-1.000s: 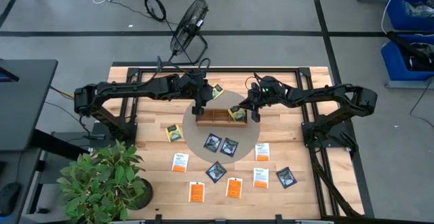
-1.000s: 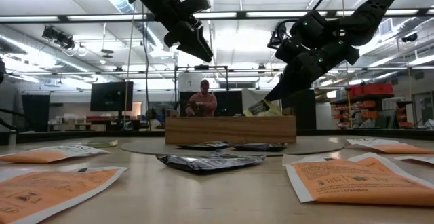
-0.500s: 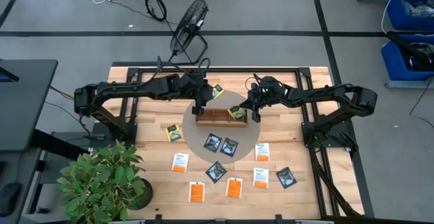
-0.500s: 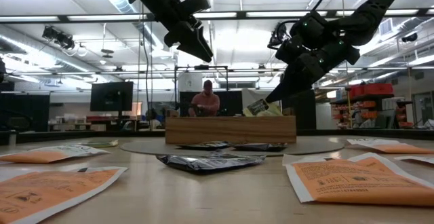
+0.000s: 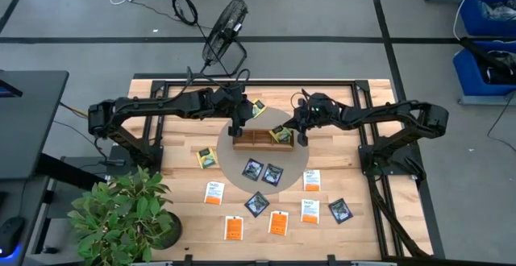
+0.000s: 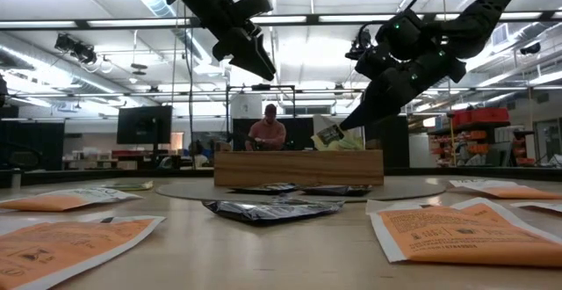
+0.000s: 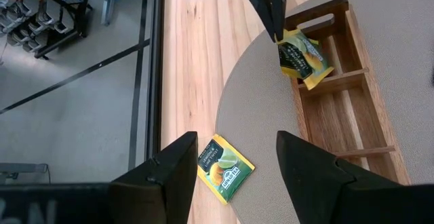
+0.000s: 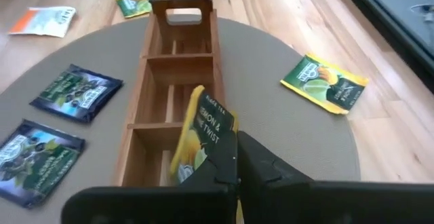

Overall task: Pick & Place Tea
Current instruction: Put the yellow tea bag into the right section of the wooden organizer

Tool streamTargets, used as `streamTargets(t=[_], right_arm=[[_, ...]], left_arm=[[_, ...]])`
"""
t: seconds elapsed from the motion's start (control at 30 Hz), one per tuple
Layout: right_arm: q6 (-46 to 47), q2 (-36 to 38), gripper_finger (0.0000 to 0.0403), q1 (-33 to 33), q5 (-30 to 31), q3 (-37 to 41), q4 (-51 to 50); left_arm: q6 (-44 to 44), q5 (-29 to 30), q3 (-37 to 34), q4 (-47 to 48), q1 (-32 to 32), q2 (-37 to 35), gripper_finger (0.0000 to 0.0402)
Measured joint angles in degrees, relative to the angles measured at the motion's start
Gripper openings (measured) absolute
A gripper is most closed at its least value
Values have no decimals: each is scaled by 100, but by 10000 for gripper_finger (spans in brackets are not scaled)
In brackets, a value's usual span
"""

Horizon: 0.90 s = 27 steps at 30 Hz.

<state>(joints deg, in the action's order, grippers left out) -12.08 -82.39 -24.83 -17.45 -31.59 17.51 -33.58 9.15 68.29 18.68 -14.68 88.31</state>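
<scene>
A long wooden tray [image 5: 262,139] sits on a round grey mat. My right gripper [image 6: 354,119] hovers over the tray's right end, shut on a yellow-green tea packet [image 8: 201,134] that also shows in the low view [image 6: 329,135]. My left gripper [image 5: 238,126] is open, high above the tray's left end [image 6: 255,61]. A loose yellow-green packet [image 7: 224,168] lies flat on the wood behind the mat. Dark blue packets [image 8: 76,91] lie flat on the mat in front of the tray. Orange and white-orange packets [image 5: 276,222] lie flat nearer the near edge. My right gripper pinches the yellow-green packet by one corner [image 7: 280,39] between its two fingers, slanting down from the table's right. The packet hangs tilted below the fingertips over the tray's right end compartment [image 7: 319,41]. I cannot tell whether its lower edge touches the tray.
A second yellow-green packet [image 5: 207,159] lies left of the mat. A potted plant [image 5: 121,209] stands at the near left corner. A fan [image 5: 223,26] stands beyond the far edge. A person [image 6: 266,132] sits in the room behind the table.
My right gripper has shifted slightly toward the table's left, carrying the yellow-green packet with it over the tray's right end. It stays shut on the packet.
</scene>
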Motion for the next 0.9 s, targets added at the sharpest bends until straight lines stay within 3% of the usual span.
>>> streamTargets(t=[0.3,0.57,0.9], right_arm=[[46,131,0,198,488,34,201],[176,1119,0,289,748,88,-340],[1112,1692,0,508,971,1864,2607]], left_arm=[[0,1,0,2,0,0,206],[0,0,0,2,2,0,206],[-51,0,0,-89,2,0,206]])
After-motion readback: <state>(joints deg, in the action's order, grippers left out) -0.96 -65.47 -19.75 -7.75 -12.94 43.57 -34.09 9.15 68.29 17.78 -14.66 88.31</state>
